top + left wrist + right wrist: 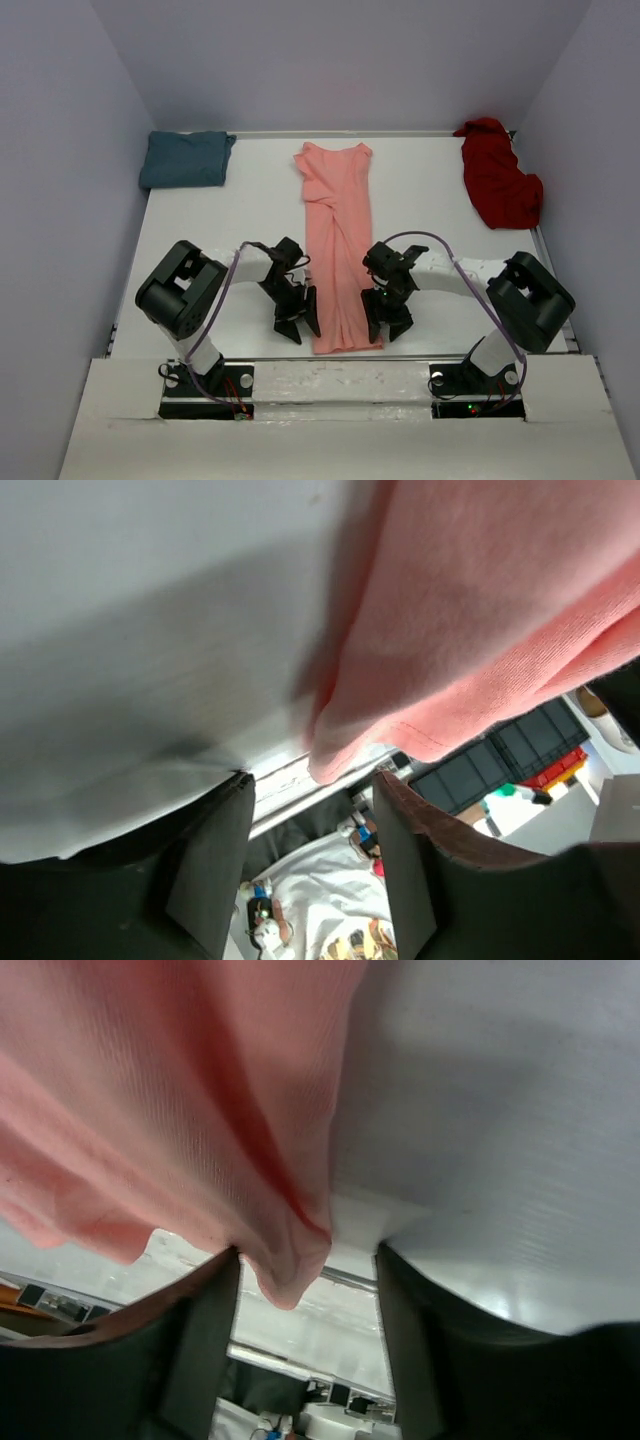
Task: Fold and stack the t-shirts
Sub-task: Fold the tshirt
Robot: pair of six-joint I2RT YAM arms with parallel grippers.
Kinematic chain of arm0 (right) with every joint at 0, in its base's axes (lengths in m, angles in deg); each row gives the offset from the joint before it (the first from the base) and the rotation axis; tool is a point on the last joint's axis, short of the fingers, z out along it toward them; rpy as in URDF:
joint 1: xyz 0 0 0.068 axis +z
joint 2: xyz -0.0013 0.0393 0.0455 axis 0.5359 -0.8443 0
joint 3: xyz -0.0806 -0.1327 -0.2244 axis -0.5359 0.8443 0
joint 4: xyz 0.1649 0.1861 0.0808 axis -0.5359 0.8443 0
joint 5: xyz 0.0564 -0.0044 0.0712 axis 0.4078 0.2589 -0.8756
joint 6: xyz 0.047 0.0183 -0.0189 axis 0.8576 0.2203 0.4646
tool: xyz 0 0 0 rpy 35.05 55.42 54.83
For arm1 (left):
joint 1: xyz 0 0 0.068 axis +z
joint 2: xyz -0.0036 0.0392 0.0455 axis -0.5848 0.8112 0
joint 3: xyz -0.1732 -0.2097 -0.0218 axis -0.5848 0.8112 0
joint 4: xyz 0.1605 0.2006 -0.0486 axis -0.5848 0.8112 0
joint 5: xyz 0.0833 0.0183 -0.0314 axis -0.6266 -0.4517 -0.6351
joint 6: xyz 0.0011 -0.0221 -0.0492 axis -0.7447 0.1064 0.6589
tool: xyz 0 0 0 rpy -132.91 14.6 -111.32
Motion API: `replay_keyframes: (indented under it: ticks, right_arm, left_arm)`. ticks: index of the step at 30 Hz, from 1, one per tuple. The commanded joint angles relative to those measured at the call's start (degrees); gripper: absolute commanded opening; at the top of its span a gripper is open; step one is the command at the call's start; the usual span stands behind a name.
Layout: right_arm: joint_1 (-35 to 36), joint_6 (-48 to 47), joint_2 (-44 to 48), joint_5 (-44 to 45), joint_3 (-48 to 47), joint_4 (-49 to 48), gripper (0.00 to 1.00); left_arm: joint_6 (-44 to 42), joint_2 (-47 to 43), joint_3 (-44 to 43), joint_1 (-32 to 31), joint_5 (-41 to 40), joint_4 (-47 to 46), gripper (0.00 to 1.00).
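The salmon-pink t-shirt [338, 240] lies on the white table [225, 215] as a long narrow strip, running from the back to the near edge. My left gripper [300, 324] stands open just left of the strip's near end. In the left wrist view the pink hem corner [345, 755] hangs over the table edge above the open fingers [212, 865], touching neither. My right gripper [389, 323] is open at the strip's near right corner. A pink fold tip [290, 1275] dangles between its spread fingers [205, 1345], unpinched. The teal t-shirt [186, 158] lies folded at the back left. The dark red t-shirt [498, 183] is bunched at the back right.
Grey walls close in the table on the left, back and right. A white ledge [330, 378] with both arm bases runs along the near edge. Bare table shows on both sides of the pink strip.
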State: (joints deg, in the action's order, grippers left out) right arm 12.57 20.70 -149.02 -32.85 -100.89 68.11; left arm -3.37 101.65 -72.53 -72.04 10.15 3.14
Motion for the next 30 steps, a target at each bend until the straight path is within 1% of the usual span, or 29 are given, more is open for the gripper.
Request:
replay_keyframes:
  ticks: [1, 8, 12, 16, 17, 18, 20, 21, 22, 23, 24, 25, 27, 28, 29, 30]
  right_arm:
    - [-0.15, -0.32, 1.97, 1.94, 0.7, 0.4, 0.67]
    - [-0.67, -0.32, 3.02, 2.12, -1.75, 2.42, 0.69]
    - [-1.37, -0.93, 4.69, 3.35, -5.62, 5.75, 0.69]
    - [-6.64, -2.51, 6.27, 1.17, -7.82, 5.15, 0.68]
    - [-8.04, -2.77, 6.97, 0.11, -8.0, 4.45, 0.68]
    - [-11.71, -3.21, 7.41, -1.3, -7.82, 2.44, 0.68]
    - [-15.77, -3.39, 9.26, -7.09, -6.68, -0.38, 0.68]
    - [-19.36, -3.13, 9.7, -9.02, -6.16, -3.26, 0.68]
    - [-20.79, -3.04, 10.23, -13.74, -5.63, -5.12, 0.65]
    - [-21.67, -2.78, 10.58, -15.53, -5.28, -7.05, 0.63]
    - [-22.2, -1.65, 11.02, -16.5, -4.75, -10.12, 0.6]
    - [-22.73, -1.11, 10.93, -18.43, -4.66, -11.71, 0.43]
    - [-22.73, 0.81, 9.89, -20.11, -4.57, -15.92, 0.3]
    - [-22.73, 1.61, 9.27, -20.73, -4.57, -16.99, 0.17]
    - [-22.73, 2.14, 8.65, -21.86, -4.57, -18.22, 0.0]
    - [-22.73, 3.45, 8.04, -22.4, -4.48, -19.19, 0.0]
  left_arm:
    - [-1.26, -1.98, -1.1, 0.39, -11.44, 1.74, 0.7]
    - [-0.64, -4.7, -4.89, 0.65, -13.83, 5.34, 0.7]
    - [-0.82, -7.33, -6.65, 2.32, -15.94, 7.1, 0.7]
    - [-0.82, -10.41, -6.39, 6.88, -17.08, 5.54, 0.7]
    - [-0.9, -10.77, -6.22, 9.16, -16.74, 4.83, 0.7]
    - [-1.25, -11.47, -5.87, 10.4, -16.3, 4.21, 0.7]
    - [-1.6, -12.0, -5.69, 12.95, -15.07, 1.84, 0.7]
    - [-1.61, -12.44, -5.6, 13.48, -14.63, 0.96, 0.7]
    - [-1.52, -12.61, -5.69, 13.83, -13.32, -0.96, 0.7]
    - [-1.35, -12.79, -5.6, 14.19, -12.17, -2.54, 0.7]
    - [-0.39, -13.23, -5.34, 14.36, -11.12, -5.78, 0.7]
    - [0.32, -13.49, -5.16, 14.45, -8.58, -7.81, 0.69]
    - [2.25, -14.54, -4.29, 14.45, -6.2, -12.21, 0.64]
    - [3.39, -14.9, -4.28, 14.54, -5.14, -14.4, 0.58]
    - [5.84, -15.16, -3.5, 14.54, -3.22, -18.52, 0.31]
    - [6.82, -15.16, -3.06, 14.45, -2.41, -20.3, 0.19]
